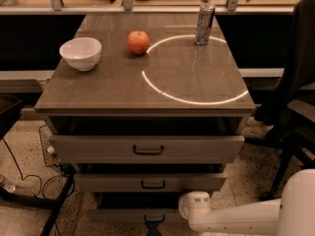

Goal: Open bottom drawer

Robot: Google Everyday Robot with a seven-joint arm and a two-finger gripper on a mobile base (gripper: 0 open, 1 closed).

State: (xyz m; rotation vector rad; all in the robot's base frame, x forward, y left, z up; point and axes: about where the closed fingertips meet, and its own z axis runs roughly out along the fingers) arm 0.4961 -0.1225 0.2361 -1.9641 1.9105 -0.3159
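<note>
The pincer (pixel 153 229) sits just below the bottom drawer (pixel 118 215); its state cannot be told. The label on the can (pixel 204 21) is unreadable.

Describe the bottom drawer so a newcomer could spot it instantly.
Find the brown-topped cabinet with three grey-beige drawers. The bottom drawer is the lowest, by the floor, the dark gripper just below its small black handle. Unlike its neighbours, it has both other drawers above it.
</note>
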